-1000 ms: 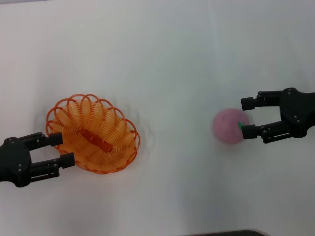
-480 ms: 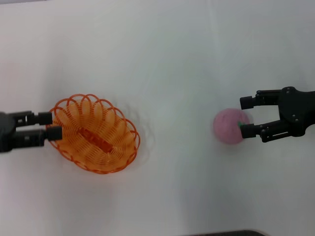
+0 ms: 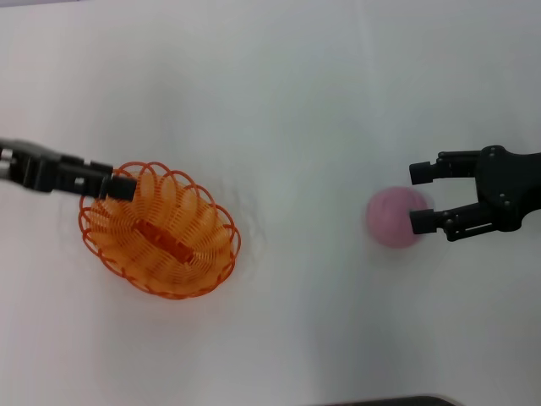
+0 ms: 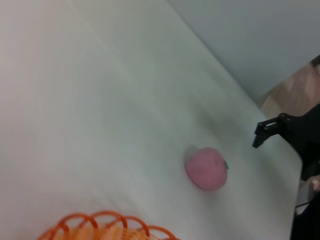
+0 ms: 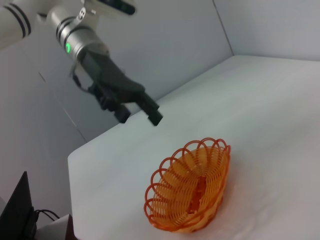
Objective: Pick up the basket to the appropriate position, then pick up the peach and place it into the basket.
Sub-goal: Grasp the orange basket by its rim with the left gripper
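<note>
White table (image 3: pixel 304 101); peach (image 4: pixel 206 168) leaf only in left wrist view.

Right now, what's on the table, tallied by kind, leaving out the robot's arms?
Baskets: 1, the orange basket
Fruit: 1, the pink peach
Total: 2

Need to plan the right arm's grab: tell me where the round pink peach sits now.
In the head view the round pink peach lies on the white table at the right, just beside the open right gripper, far from the orange looped-plastic basket.
</note>
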